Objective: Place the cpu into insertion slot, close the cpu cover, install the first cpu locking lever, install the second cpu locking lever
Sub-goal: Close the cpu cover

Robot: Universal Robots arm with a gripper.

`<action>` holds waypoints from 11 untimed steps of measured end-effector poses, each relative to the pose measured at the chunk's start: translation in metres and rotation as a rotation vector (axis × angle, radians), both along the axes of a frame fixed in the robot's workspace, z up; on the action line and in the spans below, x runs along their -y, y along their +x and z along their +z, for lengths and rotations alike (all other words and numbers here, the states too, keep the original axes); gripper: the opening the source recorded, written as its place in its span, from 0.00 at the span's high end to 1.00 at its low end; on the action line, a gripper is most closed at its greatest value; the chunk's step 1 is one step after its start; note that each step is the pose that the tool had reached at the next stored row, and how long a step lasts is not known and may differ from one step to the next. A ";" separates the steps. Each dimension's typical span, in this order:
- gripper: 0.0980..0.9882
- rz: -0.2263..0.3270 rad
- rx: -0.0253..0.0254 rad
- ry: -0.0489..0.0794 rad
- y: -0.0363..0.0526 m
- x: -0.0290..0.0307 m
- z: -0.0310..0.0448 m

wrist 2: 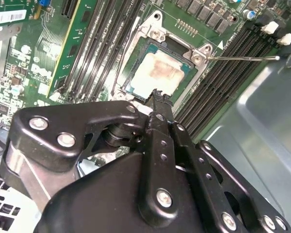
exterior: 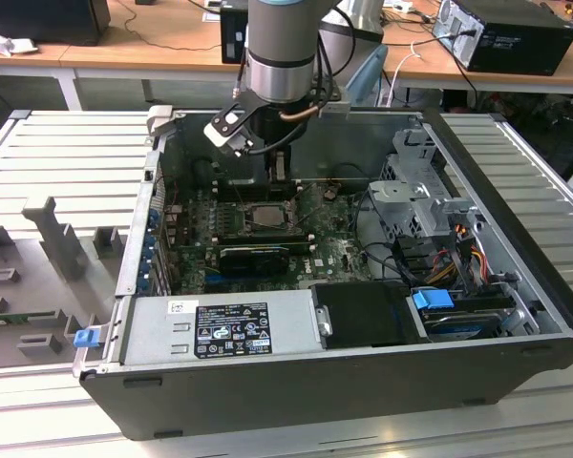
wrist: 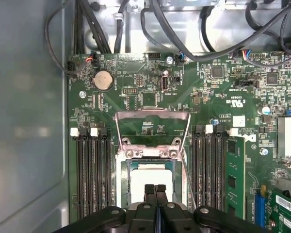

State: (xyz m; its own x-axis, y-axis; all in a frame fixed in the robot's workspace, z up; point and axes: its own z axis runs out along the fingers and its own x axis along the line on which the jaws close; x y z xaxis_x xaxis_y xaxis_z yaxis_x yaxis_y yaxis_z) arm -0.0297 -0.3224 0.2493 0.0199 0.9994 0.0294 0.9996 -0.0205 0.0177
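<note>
**CPU's in the socket, cover is open on the far side from the fingertips**

The small flat square cpu [wrist: 150, 182] with the pale silver metal top (a bit smudged in the middle) is lying flat in the insertion slot [wrist: 125, 167]. That's the square dark-framed socket on the green motherboard [wrist: 150, 99]. So that part looks done to me.

The bit that matters is the cpu cover [wrist: 153, 115], the thin grey metal frame plate with the square window. It's not down. It's swung open on its hinge at the socket edge nearest the round silver coin cell [wrist: 103, 79], and you can see board through its window.

The black pincer [wrist: 155, 190] is on the opposite side, tips right at the cpu's near edge. I can't tell if they touch it. So the cover lies straight ahead of the pincer, across the chip, with its hinge line running crosswise to the fingers. Both fingers are pressed together with nothing between them, far as I can see.

In the second wrist view the thin wire locking lever [wrist 2: 242, 58] sticks out sideways over the long black memory slots [wrist 2: 223, 82]. I'd call it unlatched.

Further out, the exterior view has the arm reaching down into the open dark computer case [exterior: 344, 382]. The case sits on a ribbed grey desk [exterior: 57, 143].
</note>
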 end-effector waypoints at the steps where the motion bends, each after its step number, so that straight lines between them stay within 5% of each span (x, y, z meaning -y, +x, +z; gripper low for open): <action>1: 0.99 0.000 0.0002 0.000 0.0000 0.0000 0.0005; 5: 0.99 0.000 -0.0001 0.000 0.0034 0.0000 0.0012; 11: 0.99 0.000 0.0001 0.000 0.0034 -0.0001 0.0144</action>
State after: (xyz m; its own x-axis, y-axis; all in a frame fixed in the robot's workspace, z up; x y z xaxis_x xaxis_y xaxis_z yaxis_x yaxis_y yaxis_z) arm -0.0263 -0.3223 0.2637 0.0200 0.9994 0.0296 0.9996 -0.0205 0.0178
